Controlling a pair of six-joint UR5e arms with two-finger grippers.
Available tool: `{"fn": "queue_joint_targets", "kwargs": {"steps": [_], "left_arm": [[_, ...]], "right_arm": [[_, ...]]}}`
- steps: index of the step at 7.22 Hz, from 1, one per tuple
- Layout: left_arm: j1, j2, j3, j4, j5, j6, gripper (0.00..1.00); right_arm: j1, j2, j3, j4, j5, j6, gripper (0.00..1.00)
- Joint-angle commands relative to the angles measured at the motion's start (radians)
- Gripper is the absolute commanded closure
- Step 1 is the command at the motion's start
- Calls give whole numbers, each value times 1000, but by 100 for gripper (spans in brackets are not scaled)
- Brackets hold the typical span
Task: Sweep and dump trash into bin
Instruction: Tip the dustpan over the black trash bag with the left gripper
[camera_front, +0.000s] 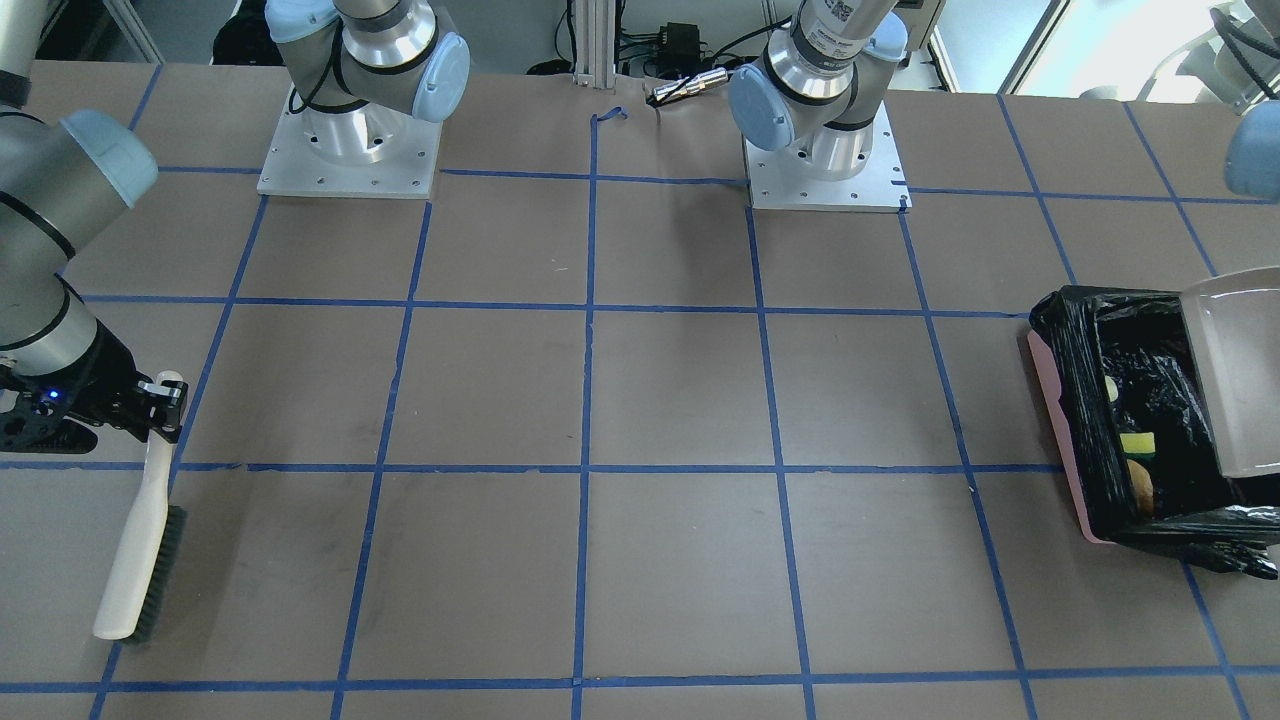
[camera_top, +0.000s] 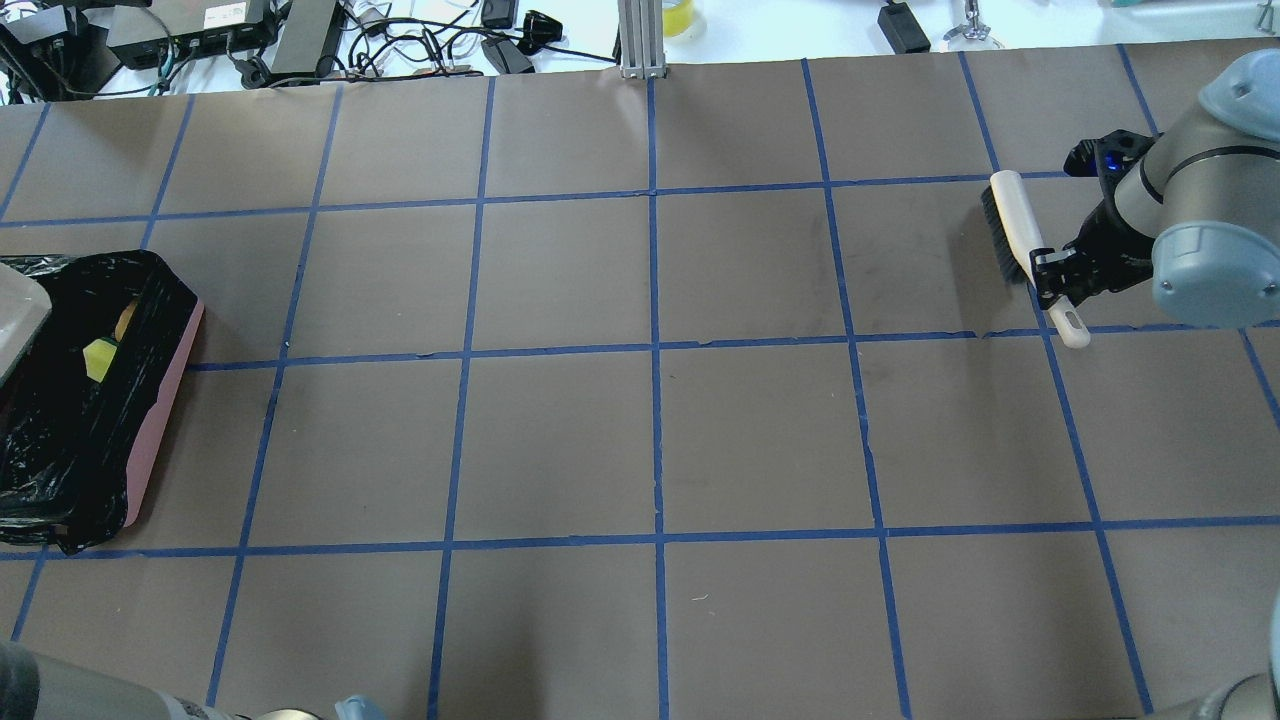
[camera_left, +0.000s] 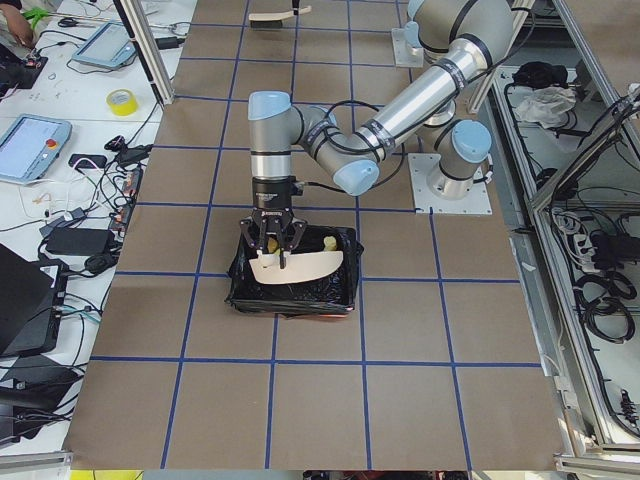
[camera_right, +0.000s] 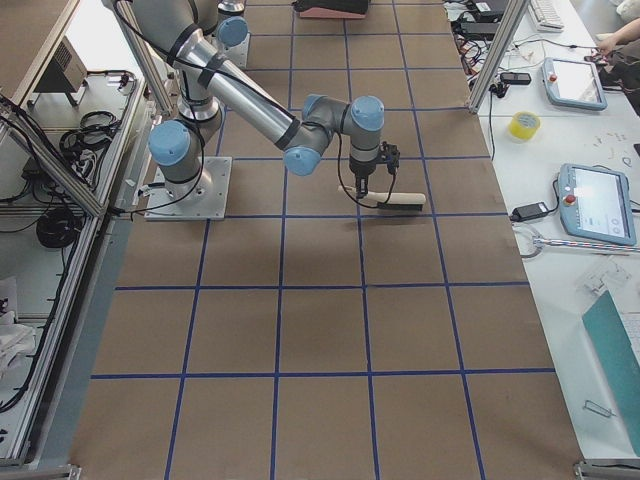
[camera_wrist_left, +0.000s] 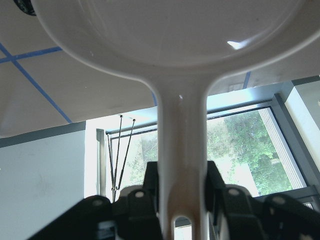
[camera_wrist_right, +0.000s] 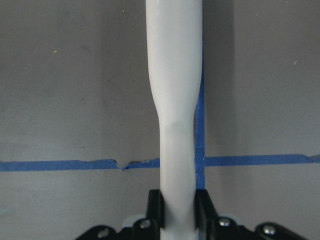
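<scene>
1. The left end effector (camera_wrist_left: 182, 197) clamps the dustpan (camera_wrist_left: 175, 40) handle, pan tipped directly above the bin (camera_front: 1062, 400).
2. The trash (camera_front: 1137, 443) lies inside the bin, below that end effector.
3. The right end effector (camera_wrist_right: 177, 205) grips the brush (camera_front: 140, 540) handle, brush head stretching ahead of it over the bench (camera_front: 680, 400).

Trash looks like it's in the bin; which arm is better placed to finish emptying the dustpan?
Left. The left gripper is shut on the handle of the beige plastic dustpan, held over the pink bin lined with a black bag. The right gripper holds the beige brush far from the bin.
</scene>
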Motion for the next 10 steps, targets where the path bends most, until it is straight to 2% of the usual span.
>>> {"fn": "queue_joint_targets", "kwargs": {"steps": [1,2,3,4,5,6,7,10], "left_arm": [[-9,4,10,191,-215,-34,100],[-12,11,11,215,-370,-174,100],[-38,7,7,215,-435,-229,100],[-76,-10,-2,201,-497,-278,100],[-95,-37,-8,154,-538,-406,100],[-116,-50,-2,55,-648,-472,100],[-129,-73,-9,-46,-768,-513,100],[-239,-166,-9,-165,-796,-593,100]], "right_arm": [[0,0,16,0,1,1,100],[0,0,16,0,-1,1,100],[0,0,16,1,-4,-1,90],[0,0,16,0,-8,-2,71],[0,0,16,0,-13,-2,53],[0,1,16,0,-8,-2,32],[0,3,16,1,-7,-2,24],[0,-5,-6,3,-4,-2,12]]}}
